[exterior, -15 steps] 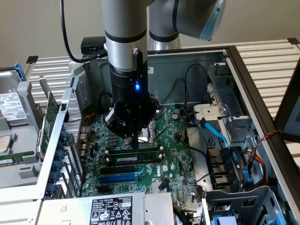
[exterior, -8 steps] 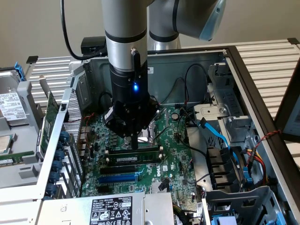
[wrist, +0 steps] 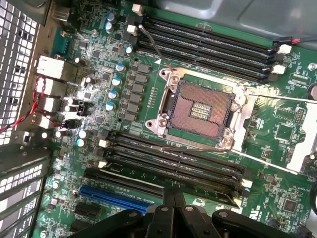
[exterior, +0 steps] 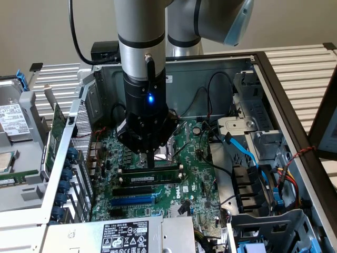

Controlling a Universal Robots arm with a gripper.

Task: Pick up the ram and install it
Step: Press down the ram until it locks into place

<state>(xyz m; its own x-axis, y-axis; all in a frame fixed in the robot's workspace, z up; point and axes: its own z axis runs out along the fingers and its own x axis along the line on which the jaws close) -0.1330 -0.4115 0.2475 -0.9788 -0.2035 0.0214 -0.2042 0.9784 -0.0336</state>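
Note:
The ram (exterior: 150, 179), a long narrow stick with a white label, stands upright in one of the black memory slots on the green motherboard (exterior: 195, 174). My gripper (exterior: 151, 164) hangs straight down over the middle of the stick. Its fingers are shut together and nothing is held between them. The fingertips are at the ram's top edge; I cannot tell whether they touch it. In the wrist view the shut gripper (wrist: 173, 196) points at the row of memory slots (wrist: 173, 158) beside the bare CPU socket (wrist: 198, 110).
A black slot (exterior: 134, 190) and a blue slot (exterior: 131, 200) lie just in front of the ram. Case walls, a perforated metal bracket (exterior: 79, 153), blue and black cables (exterior: 242, 150) and drive cages (exterior: 263, 132) close in on the board. A power supply (exterior: 124, 236) sits at the front.

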